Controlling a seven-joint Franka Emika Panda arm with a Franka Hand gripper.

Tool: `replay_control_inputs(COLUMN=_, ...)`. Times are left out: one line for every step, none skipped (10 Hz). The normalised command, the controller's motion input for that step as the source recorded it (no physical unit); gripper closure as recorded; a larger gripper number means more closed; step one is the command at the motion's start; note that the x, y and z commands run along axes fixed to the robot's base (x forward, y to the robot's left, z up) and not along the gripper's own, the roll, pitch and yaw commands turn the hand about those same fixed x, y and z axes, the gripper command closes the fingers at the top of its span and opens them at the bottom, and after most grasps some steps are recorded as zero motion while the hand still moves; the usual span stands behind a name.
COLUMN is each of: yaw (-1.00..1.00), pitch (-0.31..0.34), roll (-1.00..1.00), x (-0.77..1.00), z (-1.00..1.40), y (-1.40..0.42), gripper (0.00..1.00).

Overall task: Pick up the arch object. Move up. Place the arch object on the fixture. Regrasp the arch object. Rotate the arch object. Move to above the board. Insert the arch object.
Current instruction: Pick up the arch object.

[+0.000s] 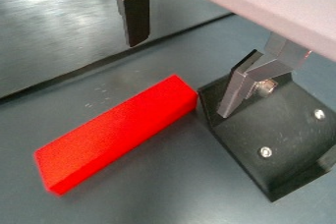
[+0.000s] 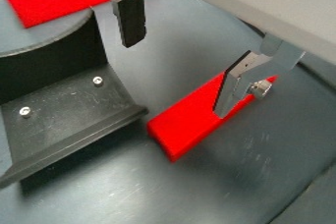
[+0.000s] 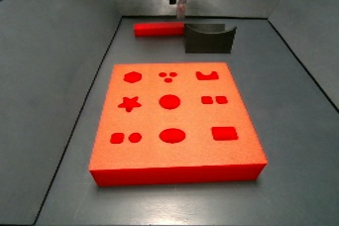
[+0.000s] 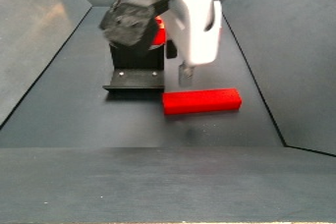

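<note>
Nearest lies the board (image 3: 175,121). Beyond it, the arch object (image 3: 157,29) rests flat beside the fixture (image 3: 208,38). Above them the gripper (image 1: 192,53) hangs with fingers spread, holding nothing.

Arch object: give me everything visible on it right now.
The arch object is a long bright-red bar with a matte, plastic-looking surface, lying flat on the dark floor. One end sits right beside the fixture; whether they touch is unclear. Its arch-shaped end isn't discernible in these views. In a side view it lies beyond the board. The claw hangs open above it, nothing between the fingers, not touching it.
</note>
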Motion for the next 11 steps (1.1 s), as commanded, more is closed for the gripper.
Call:
replay_control_inputs(yaw=-0.89, pitch=-0.04, roll=-0.03, x=0.25, z=-0.33, y=0.12, gripper=0.0)
replay_control_inputs(yaw=-0.78, pitch=-0.076, roll=-0.14, x=0.25, z=-0.32, y=0.14, gripper=0.0)
replay_control_inputs(yaw=-0.45, pitch=-0.106, roll=-0.27, x=0.0, z=-0.44, y=0.31, gripper=0.0)
replay_control_inputs(yaw=-0.19, pitch=-0.164, roll=-0.36, x=-0.06, z=-0.4, y=0.51, gripper=0.0)
replay_control_inputs(yaw=-0.12, pitch=-0.18, roll=-0.39, x=-0.05, z=-0.32, y=0.55, gripper=0.0)
replay_control_inputs(yaw=-0.05, pitch=-0.161, roll=-0.28, x=-0.06, z=-0.21, y=0.33, gripper=0.0)
replay_control_inputs(yaw=-0.08, pitch=-0.18, roll=-0.25, x=-0.09, z=-0.16, y=0.11, gripper=0.0)
replay_control_inputs(yaw=-0.03, pitch=-0.199, roll=-0.22, x=-0.06, z=-0.26, y=0.0, gripper=0.0)
replay_control_inputs(yaw=0.0, pitch=-0.141, roll=-0.08, x=-0.09, z=-0.3, y=-0.01, gripper=0.0)
replay_control_inputs(yaw=0.0, pitch=-0.13, roll=-0.01, x=-0.12, z=-0.32, y=-0.06, gripper=0.0)
replay_control_inputs(yaw=0.01, pitch=-0.16, roll=-0.03, x=-0.13, z=-0.32, y=-0.01, gripper=0.0)
